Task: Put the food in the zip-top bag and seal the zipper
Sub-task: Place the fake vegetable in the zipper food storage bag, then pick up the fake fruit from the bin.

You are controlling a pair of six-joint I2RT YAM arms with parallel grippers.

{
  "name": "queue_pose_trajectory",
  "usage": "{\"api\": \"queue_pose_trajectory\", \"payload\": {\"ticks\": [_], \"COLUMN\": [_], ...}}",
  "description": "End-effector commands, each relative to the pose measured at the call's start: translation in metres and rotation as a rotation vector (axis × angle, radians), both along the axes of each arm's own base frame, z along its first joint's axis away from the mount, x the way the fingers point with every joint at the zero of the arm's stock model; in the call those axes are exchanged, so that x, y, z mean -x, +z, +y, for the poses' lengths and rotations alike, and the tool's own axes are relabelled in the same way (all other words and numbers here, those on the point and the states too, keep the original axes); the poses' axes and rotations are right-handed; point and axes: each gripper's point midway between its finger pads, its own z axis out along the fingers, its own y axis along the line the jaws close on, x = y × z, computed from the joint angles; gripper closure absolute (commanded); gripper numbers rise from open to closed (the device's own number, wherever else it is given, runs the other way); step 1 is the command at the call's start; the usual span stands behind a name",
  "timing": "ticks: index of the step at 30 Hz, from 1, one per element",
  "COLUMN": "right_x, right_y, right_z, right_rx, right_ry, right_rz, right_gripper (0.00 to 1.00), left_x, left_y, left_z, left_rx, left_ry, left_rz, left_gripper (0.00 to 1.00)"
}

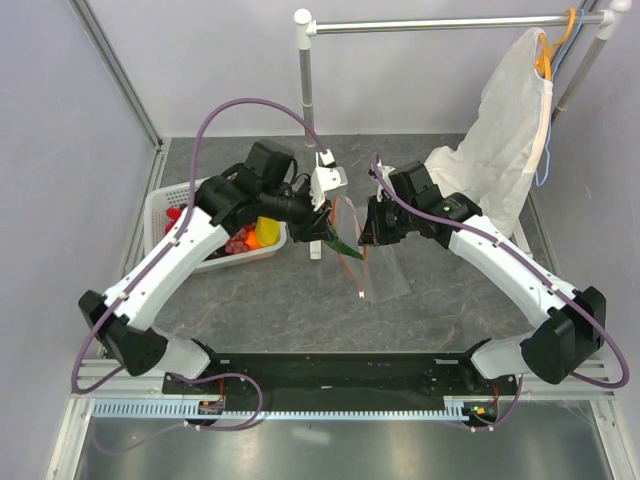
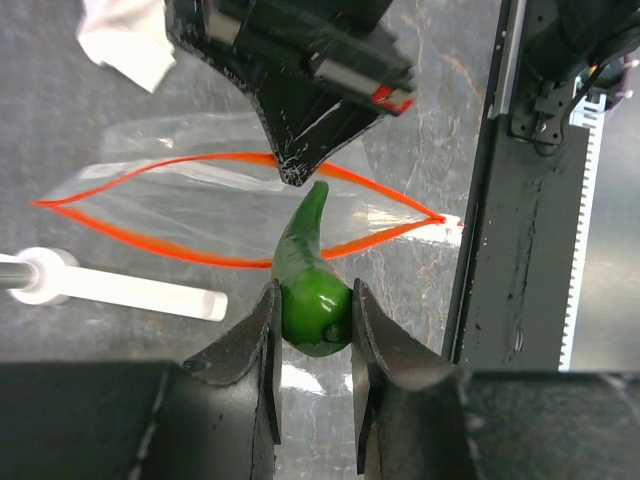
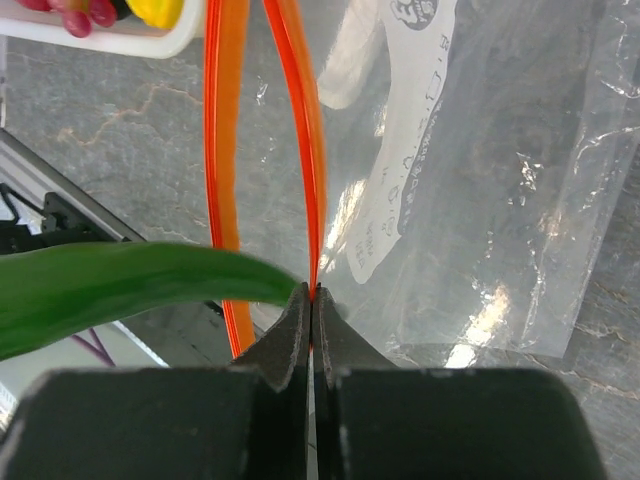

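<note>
The zip-top bag (image 3: pixel 480 180) lies mid-table between the two arms. Its clear body is flat on the grey table (image 1: pixel 300 310) and its mouth is lifted. The zipper (image 2: pixel 180 165), an orange-red strip, spreads into a lens shape, so the two lips stand apart along the middle and meet at both ends.

The right gripper (image 3: pixel 312 295) has its jaws pinched together on one lip of that strip, with the thin orange band caught right at the fingertips. In the left wrist view this grip is on the far lip, at about the middle of the mouth.

A green pepper (image 2: pixel 310 290), one piece of the food, is in the left gripper (image 2: pixel 314 285). The jaws are narrowly parted and clamp its thick end from both sides. Its pointed tip reaches past the near lip into the gap of the mouth, close to the right gripper's tips.

To the left stands a white basket (image 1: pixel 165 205) holding red, yellow and purple pieces (image 1: pixel 255 235). A white garment cover (image 1: pixel 505 130) hangs from a rail (image 1: pixel 440 25) at the back right.
</note>
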Motion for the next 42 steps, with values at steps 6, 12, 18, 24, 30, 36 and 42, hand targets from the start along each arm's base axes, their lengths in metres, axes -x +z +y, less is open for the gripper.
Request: {"api": "queue_pose_trajectory", "payload": {"ticks": [6,12,18,24,30,36,42], "right_x": [0.02,0.031,0.046,0.052,0.024,-0.008,-0.021], "right_y": [0.07,0.08,0.085,0.096,0.082,0.051,0.035], "right_z": [0.014,0.012,0.011,0.0,-0.01,-0.003,0.005], "right_rx": [-0.173,-0.211,-0.249,-0.281,-0.188,-0.117,-0.109], "right_ry": [0.121,0.121,0.12,0.033,-0.06,-0.081,-0.088], "right_rz": [-0.102,-0.09,-0.041,0.025,-0.015,-0.013,0.006], "right_gripper": [1.0,1.0,1.0,1.0,1.0,1.0,1.0], "left_x": [0.016,0.025,-0.003,-0.036,-0.1,-0.12,-0.113], "left_y": [0.006,0.006,0.047,0.056,0.011,-0.028,-0.063], "left_z": [-0.038,-0.042,-0.009,0.066,0.178,0.228,0.275], "left_rx": [0.036,0.056,0.214,0.291,0.123,-0.091,-0.212], "left_ry": [-0.103,-0.11,0.021,0.256,0.668,0.686,0.693], "left_rz": [0.2,0.399,0.322,0.262,0.157,0.045,0.149], "left_gripper": [0.82,0.45,0.05,0.06,0.05,0.01,0.0]}}
